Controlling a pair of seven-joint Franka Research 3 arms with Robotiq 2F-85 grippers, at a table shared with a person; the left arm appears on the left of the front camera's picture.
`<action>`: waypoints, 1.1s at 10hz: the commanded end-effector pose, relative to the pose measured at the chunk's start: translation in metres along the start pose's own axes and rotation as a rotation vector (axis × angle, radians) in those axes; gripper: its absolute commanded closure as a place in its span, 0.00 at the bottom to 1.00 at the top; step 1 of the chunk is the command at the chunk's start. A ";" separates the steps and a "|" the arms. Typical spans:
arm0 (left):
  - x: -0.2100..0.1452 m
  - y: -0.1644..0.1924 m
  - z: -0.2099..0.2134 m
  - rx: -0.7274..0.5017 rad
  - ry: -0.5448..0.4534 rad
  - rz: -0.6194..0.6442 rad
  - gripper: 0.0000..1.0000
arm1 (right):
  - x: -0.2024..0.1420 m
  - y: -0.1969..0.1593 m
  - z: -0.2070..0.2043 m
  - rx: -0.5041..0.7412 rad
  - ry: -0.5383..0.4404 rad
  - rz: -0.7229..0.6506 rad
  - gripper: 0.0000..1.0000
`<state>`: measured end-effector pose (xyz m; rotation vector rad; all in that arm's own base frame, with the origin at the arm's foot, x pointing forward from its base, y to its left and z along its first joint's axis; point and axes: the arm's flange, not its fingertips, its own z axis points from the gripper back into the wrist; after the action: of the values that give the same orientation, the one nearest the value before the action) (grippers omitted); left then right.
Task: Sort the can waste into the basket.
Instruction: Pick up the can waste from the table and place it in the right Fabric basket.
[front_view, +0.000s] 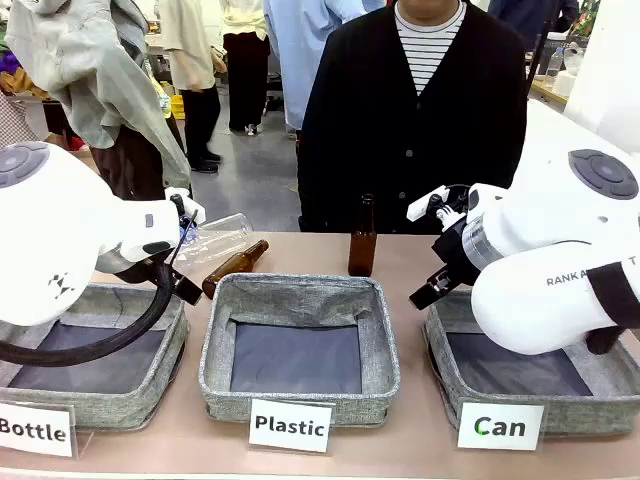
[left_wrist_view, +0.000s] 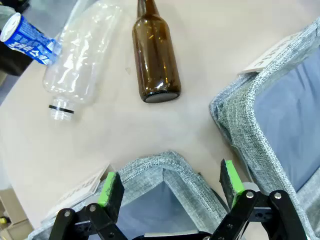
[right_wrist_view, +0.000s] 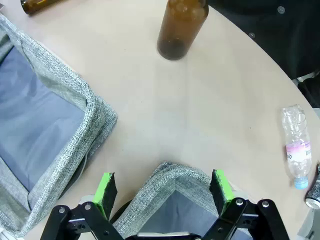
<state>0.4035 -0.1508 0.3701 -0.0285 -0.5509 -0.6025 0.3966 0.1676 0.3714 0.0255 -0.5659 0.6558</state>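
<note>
Blue can (left_wrist_view: 27, 37) lay unpicked on the bench (left_wrist_view: 210, 55); both jaws stood wide open, empty. Next job: reach it.

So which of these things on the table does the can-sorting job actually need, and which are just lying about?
Part of the job:
- blue can
- dark can, at the picture's edge
- Can basket

Just lying about:
- upright brown bottle
- lying brown bottle
- large clear bottle
- small clear bottle
- Plastic basket
- Bottle basket
</note>
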 end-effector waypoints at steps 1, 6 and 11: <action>0.000 0.000 0.000 0.000 0.000 0.000 0.00 | 0.000 0.000 0.000 0.000 0.000 0.000 0.00; 0.000 0.000 0.000 0.000 0.000 0.000 0.00 | 0.000 0.000 0.000 0.000 0.000 0.000 0.00; 0.000 0.000 0.000 0.000 0.000 0.000 0.00 | 0.000 0.000 0.000 0.000 0.000 0.001 0.00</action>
<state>0.4035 -0.1508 0.3701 -0.0285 -0.5509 -0.6025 0.3965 0.1677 0.3714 0.0251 -0.5659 0.6563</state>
